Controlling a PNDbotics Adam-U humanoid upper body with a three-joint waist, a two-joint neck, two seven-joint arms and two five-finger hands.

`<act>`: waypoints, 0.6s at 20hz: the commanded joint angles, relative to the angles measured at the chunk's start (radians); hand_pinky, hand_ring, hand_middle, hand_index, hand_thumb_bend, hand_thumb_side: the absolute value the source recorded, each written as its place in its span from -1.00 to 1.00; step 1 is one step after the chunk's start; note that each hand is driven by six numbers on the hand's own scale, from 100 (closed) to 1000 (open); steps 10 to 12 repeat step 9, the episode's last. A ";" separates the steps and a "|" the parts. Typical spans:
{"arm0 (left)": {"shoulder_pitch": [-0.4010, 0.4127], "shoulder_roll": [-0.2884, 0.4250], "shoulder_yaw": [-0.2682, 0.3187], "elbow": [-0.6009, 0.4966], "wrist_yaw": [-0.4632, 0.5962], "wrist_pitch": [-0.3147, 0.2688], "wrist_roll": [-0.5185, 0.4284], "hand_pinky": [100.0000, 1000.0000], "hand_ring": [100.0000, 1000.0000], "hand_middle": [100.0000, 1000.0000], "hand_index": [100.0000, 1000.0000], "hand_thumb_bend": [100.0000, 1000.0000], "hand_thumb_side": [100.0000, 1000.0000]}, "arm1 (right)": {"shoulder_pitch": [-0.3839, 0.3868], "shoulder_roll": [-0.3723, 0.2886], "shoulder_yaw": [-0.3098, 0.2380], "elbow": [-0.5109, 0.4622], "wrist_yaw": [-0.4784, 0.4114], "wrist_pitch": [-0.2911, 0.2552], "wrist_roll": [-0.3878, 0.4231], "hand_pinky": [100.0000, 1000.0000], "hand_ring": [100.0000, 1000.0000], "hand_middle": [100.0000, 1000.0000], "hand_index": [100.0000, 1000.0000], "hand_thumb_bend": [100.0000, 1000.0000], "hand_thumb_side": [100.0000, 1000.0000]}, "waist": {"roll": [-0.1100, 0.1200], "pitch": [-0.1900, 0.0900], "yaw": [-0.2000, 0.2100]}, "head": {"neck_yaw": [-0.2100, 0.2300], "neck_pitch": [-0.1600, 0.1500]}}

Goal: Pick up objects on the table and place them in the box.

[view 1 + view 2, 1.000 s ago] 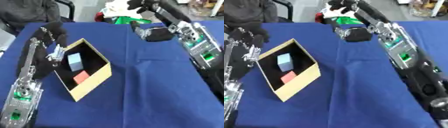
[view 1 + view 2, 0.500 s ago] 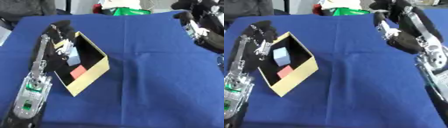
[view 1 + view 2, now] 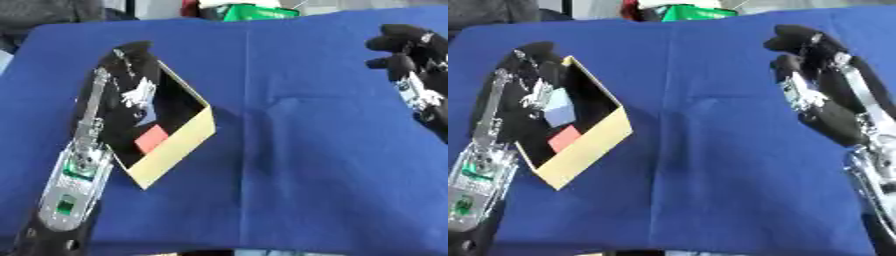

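We see the box [image 3: 579, 150] on the left of the worktop [image 3: 289, 150], sitting askew on the blue cloth, open top toward us. Inside it: a light-blue block [image 3: 559, 111] toward the far end and a red block [image 3: 563, 138] nearer us, close together; we can't tell if they touch. The box's left wall is hidden behind the left arm.

Left robot hand [image 3: 531, 75] sits at the box's far left corner, fingers over the rim. It's dark against the dark box interior, so we cannot tell how far open it is or whether it holds anything.

Right robot hand [image 3: 802, 52] is up over the right side of the worktop, well apart from the box, fingers curled, nothing visible in it. In the left eye view it's cut off by the right edge.

At the far edge, something green [image 3: 254, 11] with a white and a red thing beside it, cut off by the frame; we can't identify them.
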 commanded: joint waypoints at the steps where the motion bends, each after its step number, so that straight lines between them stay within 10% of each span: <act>1: -0.004 0.017 0.003 -0.010 -0.004 -0.001 -0.001 0.20 0.21 0.12 0.54 -0.69 0.06 | 0.005 0.017 -0.020 -0.028 0.022 -0.009 -0.014 0.50 0.69 0.40 0.71 -1.00 0.04 | -0.001 -0.011 -0.006 | 0.003 0.009; 12: -0.002 0.015 0.001 -0.007 -0.004 0.000 -0.003 0.20 0.20 0.12 0.54 -0.70 0.06 | 0.042 0.053 -0.046 -0.023 0.052 -0.024 -0.034 0.50 0.68 0.38 0.69 -1.00 0.06 | 0.006 -0.013 -0.011 | -0.003 0.001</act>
